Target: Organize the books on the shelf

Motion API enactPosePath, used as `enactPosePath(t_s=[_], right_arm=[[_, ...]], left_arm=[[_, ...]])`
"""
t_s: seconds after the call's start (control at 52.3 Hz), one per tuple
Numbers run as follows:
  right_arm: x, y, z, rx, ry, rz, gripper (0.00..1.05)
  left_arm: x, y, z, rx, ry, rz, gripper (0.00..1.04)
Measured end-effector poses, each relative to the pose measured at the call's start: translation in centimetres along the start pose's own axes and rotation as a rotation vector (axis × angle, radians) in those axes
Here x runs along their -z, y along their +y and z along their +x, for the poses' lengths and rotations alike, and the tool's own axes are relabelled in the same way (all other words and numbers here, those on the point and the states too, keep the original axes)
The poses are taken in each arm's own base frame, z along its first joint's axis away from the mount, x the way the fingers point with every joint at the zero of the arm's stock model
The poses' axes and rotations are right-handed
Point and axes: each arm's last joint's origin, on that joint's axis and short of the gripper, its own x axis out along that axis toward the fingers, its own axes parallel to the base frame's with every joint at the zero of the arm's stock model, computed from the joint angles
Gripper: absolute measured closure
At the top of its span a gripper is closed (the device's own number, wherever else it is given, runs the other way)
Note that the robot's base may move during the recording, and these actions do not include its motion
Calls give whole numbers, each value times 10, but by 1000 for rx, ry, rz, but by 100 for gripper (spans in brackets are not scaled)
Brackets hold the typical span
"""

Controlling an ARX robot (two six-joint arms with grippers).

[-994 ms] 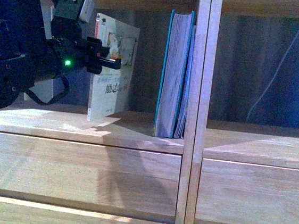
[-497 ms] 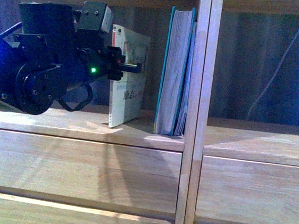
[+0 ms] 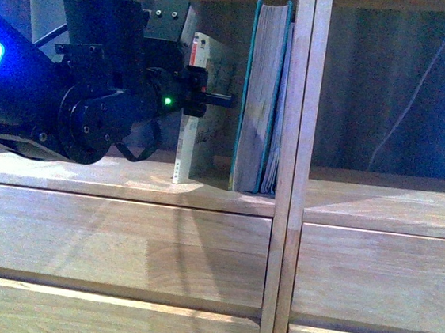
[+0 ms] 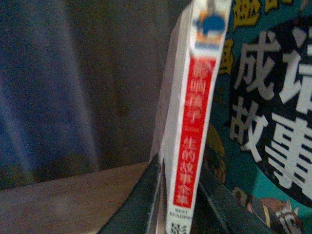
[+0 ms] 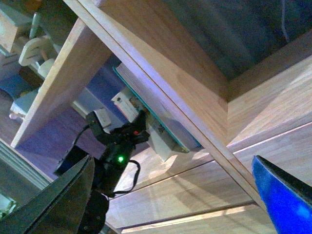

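Blue curtain (image 3: 367, 78) — folded; dim light

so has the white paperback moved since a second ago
Yes. In the front view the white paperback has shifted right, toward the teal book and the central divider; the gap between the books is narrower.

The left arm (image 3: 69, 111) blocks most of the left compartment's mouth, its pincer (image 3: 216, 98) clamped on the white book (image 3: 202, 136). Only a slim gap separates that book from the teal book (image 3: 260, 99), which stands against the divider (image 3: 298, 143). Right of the divider the shelf (image 3: 377, 207) bay is open, with a thin cord (image 3: 409, 99) hanging at the back.
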Motion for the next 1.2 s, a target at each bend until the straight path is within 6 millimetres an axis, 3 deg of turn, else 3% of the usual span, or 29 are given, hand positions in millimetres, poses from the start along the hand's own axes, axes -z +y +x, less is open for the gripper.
enactPosePath(t_s=[0.516,0.86,1.204], right_arm=[[0,1,1,-13,-8,25,7],[2,8,1,-27,-7,37,7],[1,19,-1,-52,-13,56,7]], left_arm=[[28,-11,-7,26,77,-12,7],[26,-11,-24,44,104,-71,7],[2,-13,-61,70,154,-188,7]])
